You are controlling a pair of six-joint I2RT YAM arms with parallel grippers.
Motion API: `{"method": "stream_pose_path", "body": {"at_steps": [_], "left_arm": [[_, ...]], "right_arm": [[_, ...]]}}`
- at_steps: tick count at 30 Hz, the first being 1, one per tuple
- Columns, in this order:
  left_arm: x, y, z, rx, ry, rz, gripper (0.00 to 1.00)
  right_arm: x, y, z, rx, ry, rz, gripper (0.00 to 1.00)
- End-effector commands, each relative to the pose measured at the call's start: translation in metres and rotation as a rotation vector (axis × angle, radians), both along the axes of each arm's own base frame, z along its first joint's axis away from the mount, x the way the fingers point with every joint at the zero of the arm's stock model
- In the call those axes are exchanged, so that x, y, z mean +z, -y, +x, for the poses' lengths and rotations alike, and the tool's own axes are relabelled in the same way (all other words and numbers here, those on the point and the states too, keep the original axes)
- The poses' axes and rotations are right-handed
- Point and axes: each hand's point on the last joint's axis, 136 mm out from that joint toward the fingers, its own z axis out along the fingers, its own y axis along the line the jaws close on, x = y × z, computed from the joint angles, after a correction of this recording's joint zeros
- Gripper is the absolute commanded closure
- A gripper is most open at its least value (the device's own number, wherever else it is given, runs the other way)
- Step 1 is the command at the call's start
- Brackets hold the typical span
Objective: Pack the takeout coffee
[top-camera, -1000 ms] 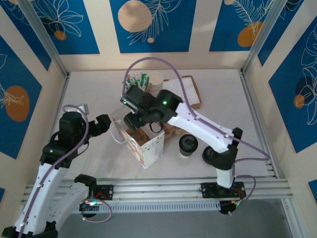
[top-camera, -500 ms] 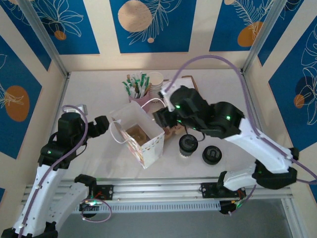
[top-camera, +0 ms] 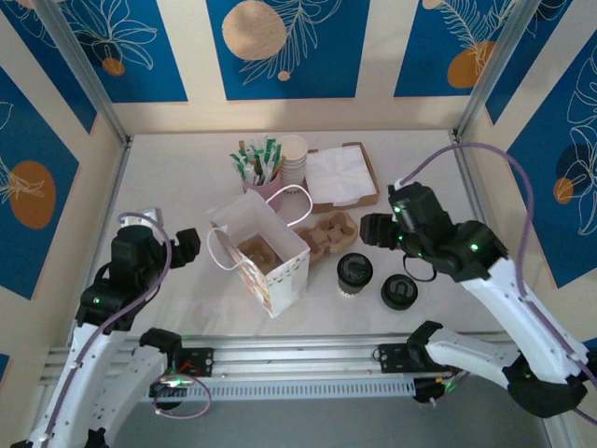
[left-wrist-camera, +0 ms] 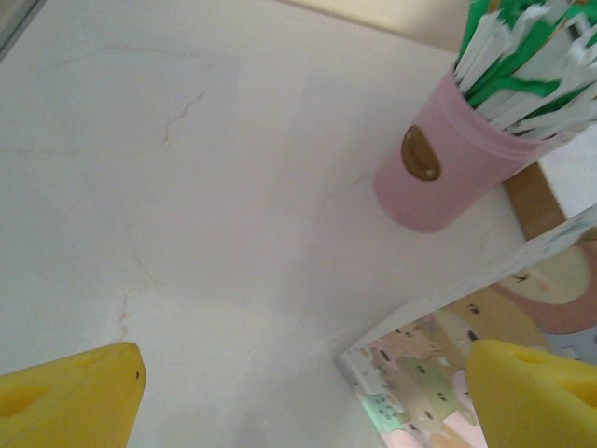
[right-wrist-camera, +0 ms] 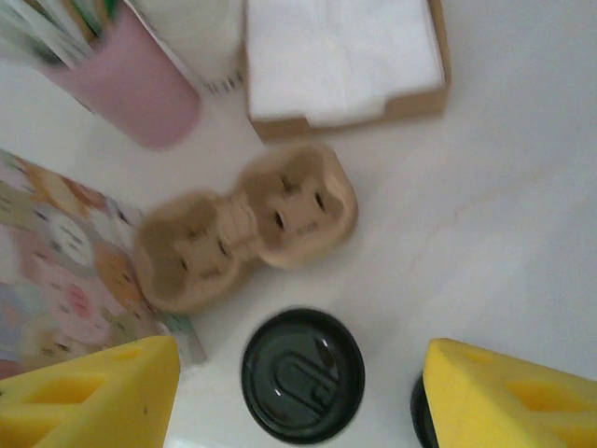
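Cardboard carrier [top-camera: 328, 233] lies between takeout coffee [top-camera: 354, 272] and napkin tray [top-camera: 341, 175].

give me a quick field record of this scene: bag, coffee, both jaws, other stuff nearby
bag: white printed paper gift bag, upright, top open, something brown inside
coffee: small pale paper cup with round black plastic lid, upright, right of the bag, not packed
left jaws: open, empty, left of the bag
right jaws: open, empty, hovering behind the coffee
nearby: brown moulded pulp cup carrier behind the coffee; separate round black lid to its right
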Motion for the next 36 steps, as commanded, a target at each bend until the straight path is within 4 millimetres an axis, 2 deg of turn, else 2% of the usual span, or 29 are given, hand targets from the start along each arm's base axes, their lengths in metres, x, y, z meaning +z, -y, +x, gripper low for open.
{"method": "stream_pose_path", "body": {"at_steps": [1, 4, 9, 12, 21, 29, 36], "left_arm": [[0.004, -0.002, 0.007, -0.022, 0.029, 0.057, 0.11], [0.0, 0.002, 0.009, -0.036, 0.019, 0.047, 0.11], [-0.001, -0.003, 0.007, -0.02, 0.017, 0.067, 0.1], [-0.001, 0.0, 0.008, -0.031, 0.018, 0.057, 0.1], [-0.004, 0.002, 0.009, -0.041, -0.001, 0.054, 0.1], [-0.007, 0.002, 0.01, -0.042, -0.012, 0.054, 0.1], [-0.009, 0.001, 0.01, -0.04, -0.02, 0.056, 0.1]], "right_arm": [[-0.047, -0.009, -0.019, 0.012, -0.194, 0.021, 0.28], [-0.07, -0.018, -0.026, 0.078, -0.26, 0.01, 0.25], [-0.098, -0.018, -0.033, 0.111, -0.326, -0.062, 0.23], [-0.113, -0.02, -0.035, 0.116, -0.368, -0.08, 0.18], [-0.127, -0.028, -0.024, 0.124, -0.382, -0.141, 0.14], [-0.143, -0.031, -0.024, 0.141, -0.403, -0.186, 0.14], [-0.145, -0.036, -0.023, 0.148, -0.408, -0.189, 0.19]]}}
